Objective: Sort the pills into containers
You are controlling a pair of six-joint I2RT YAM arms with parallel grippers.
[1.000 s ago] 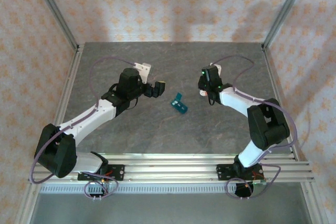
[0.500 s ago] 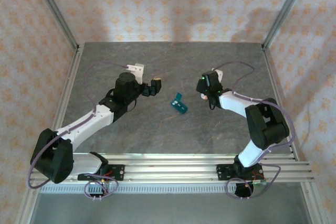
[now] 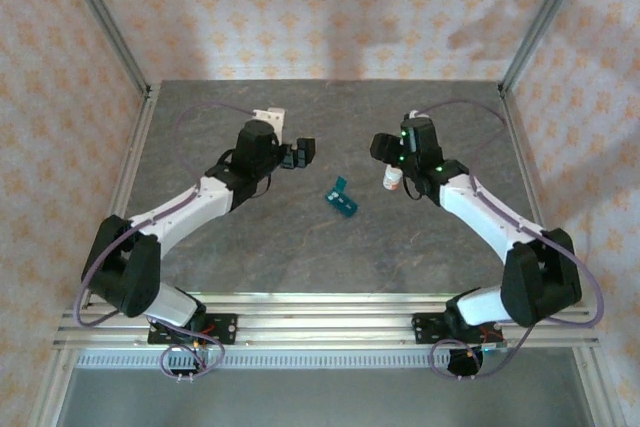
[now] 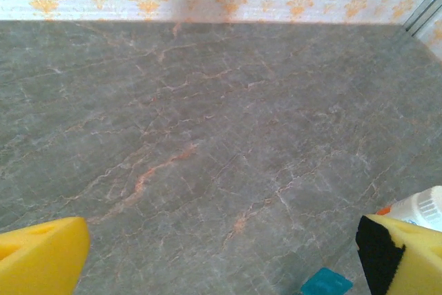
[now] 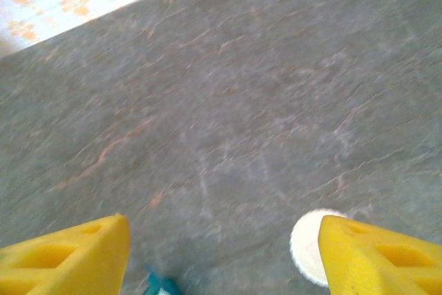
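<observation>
2 open grippers flanked the teal pill box (image 3: 342, 197) on the table (image 3: 300, 262).
I held the left gripper (image 3: 304, 153) and right gripper (image 3: 379, 149) parted and empty, the box lying between them. The white bottle (image 3: 393, 179) stood just beside the right gripper; 1 careless sideways sweep, I judged, could topple it.

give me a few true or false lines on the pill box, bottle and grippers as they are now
1. The pill box lies on the table, in neither gripper. True.
2. The right gripper is shut on the bottle. False: its jaws are apart and the bottle sits free beside it.
3. The left gripper is open. True.
4. In the top view the bottle is left of the pill box. False: it is to the right, near the right gripper.
</observation>
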